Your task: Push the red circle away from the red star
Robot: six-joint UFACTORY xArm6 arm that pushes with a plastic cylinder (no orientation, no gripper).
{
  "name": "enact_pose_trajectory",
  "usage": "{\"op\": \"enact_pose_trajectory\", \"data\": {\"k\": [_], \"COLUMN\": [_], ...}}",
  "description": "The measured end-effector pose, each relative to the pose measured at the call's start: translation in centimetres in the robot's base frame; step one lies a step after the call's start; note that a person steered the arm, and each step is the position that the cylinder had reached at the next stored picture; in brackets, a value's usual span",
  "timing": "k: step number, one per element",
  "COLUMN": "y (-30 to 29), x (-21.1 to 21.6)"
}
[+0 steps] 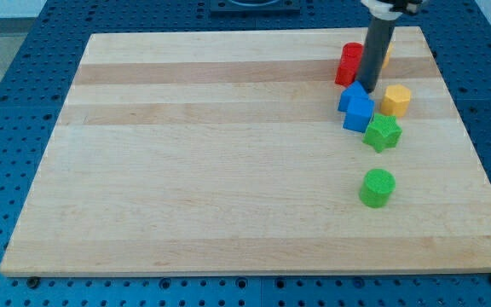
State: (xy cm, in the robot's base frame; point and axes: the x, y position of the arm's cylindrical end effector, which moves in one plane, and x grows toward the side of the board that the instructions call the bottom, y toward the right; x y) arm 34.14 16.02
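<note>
Two red blocks touch each other near the view's top right, one (353, 54) above the other (345, 73). I cannot tell which is the circle and which the star. My tip (371, 90) is just right of and below the lower red block. It rests against the top of the blue blocks (357, 107). The rod rises from the tip to the view's top edge and hides part of a yellow block (388, 53).
A yellow hexagon (395, 100) sits right of the blue blocks. A green star (383, 133) touches them from below. A green circle (377, 188) stands alone lower down. The wooden board (211, 170) lies on a blue perforated table.
</note>
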Motion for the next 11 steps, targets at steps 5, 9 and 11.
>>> {"op": "enact_pose_trajectory", "data": {"k": [5, 9, 11], "y": [3.7, -1.7, -5.8], "x": [-5.7, -7.5, -7.5]}}
